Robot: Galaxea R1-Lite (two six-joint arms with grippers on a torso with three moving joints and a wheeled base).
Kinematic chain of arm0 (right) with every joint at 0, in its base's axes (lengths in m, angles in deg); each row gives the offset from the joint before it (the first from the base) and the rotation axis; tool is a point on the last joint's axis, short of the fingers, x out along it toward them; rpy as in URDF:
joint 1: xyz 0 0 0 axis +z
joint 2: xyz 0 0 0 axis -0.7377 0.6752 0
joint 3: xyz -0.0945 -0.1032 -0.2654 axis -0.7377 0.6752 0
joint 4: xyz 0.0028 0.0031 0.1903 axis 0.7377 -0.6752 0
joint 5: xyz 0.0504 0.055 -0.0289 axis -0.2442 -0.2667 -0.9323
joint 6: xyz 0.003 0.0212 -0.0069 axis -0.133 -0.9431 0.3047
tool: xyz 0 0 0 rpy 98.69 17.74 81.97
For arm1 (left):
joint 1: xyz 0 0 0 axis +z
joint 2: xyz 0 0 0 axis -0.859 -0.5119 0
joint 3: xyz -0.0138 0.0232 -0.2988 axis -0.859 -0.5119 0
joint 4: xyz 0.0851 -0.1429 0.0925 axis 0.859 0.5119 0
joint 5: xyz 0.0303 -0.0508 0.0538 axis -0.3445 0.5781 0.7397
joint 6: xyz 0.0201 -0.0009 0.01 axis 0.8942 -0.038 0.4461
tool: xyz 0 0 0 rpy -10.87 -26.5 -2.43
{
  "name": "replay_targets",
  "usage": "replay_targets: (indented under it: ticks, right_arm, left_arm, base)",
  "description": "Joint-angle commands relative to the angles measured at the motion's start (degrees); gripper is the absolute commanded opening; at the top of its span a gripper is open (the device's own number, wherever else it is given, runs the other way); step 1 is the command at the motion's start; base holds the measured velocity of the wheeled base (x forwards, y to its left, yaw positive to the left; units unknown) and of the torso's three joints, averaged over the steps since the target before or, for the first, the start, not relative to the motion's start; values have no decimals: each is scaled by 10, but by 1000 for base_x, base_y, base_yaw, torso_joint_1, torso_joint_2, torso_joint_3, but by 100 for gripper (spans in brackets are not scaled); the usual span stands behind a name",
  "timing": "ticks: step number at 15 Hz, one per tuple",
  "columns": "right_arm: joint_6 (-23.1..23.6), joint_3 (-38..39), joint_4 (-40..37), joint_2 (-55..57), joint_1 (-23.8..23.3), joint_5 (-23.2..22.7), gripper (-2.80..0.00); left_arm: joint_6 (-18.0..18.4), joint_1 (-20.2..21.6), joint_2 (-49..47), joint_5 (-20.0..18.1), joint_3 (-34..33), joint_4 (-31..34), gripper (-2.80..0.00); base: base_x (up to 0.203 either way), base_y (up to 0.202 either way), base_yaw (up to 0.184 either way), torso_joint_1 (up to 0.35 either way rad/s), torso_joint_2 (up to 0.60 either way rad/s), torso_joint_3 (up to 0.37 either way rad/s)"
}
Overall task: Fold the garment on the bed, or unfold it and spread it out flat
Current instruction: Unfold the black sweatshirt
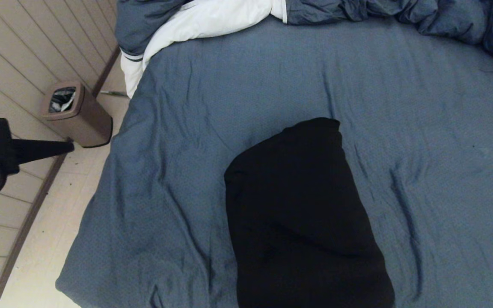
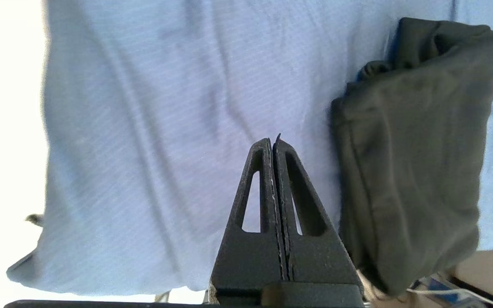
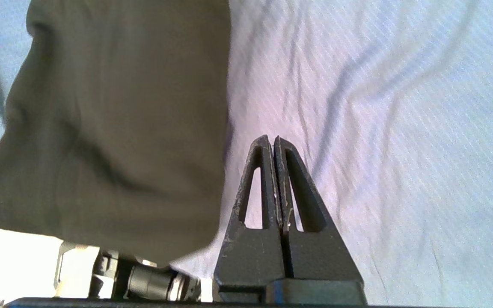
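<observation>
Presently: black hoodie (image 1: 306, 218), folded compact, on the bed (image 1: 178, 171); left gripper (image 2: 274, 143) and right gripper (image 3: 271, 143) both clamped empty, off to either side.

1. No writing, label, brand, number or sign can be read anywhere.
2. The garment (image 1: 306, 218) shows plain black cloth, no print or tag.
3. The bed (image 1: 422, 128) sheet is plain, unmarked.
4. The bin (image 1: 77, 113) on the floor beside the bed carries no lettering that can be made out.
</observation>
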Motion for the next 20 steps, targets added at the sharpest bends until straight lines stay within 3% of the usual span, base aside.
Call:
replay_targets:
  ticks: [1,4,8,12,17,20]
  right_arm:
    - [0,8,-28,-69,-8,0,-280]
    - [-5,58,-46,-145,-9,13,-280]
    - [-6,164,-49,-265,-10,47,-280]
    - [-10,308,-46,-382,-81,54,-280]
    - [-12,417,-32,-515,-86,98,-280]
    - [-2,504,108,-513,-86,107,-280]
  left_arm:
    - [12,33,65,-5,-29,4,-280]
    - [42,64,124,-7,-85,4,-280]
    - [99,69,237,-7,-182,25,-280]
    - [99,70,353,0,-329,17,-280]
    - [119,70,486,107,-439,-22,-280]
    - [124,78,500,118,-524,-98,-280]
  base:
    - [0,0,0,0,0,0]
    - [0,0,0,0,0,0]
    - [0,0,0,0,0,0]
    - [0,0,0,0,0,0]
    - [0,0,0,0,0,0]
    - [0,0,0,0,0,0]
